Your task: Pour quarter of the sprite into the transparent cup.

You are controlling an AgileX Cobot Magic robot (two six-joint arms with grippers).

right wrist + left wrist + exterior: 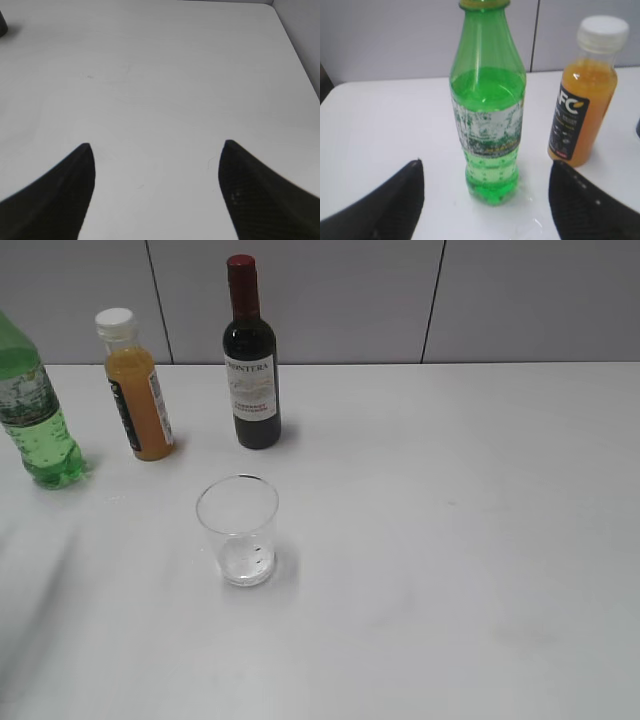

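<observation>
The sprite [35, 415] is a green see-through bottle with a pale label. It stands upright at the far left of the white table. In the left wrist view the sprite [488, 110] stands straight ahead, a little beyond my fingertips. My left gripper [485, 167] is open and empty; its black fingers are apart from the bottle. The transparent cup [238, 531] stands upright near the middle of the table with tiny specks at its bottom. My right gripper [156, 147] is open and empty over bare table. Neither gripper shows in the exterior view.
An orange juice bottle [136, 386] with a white cap stands right of the sprite; it also shows in the left wrist view [584, 95]. A dark wine bottle [250, 360] with a red top stands behind the cup. A grey wall runs behind the table [480, 540].
</observation>
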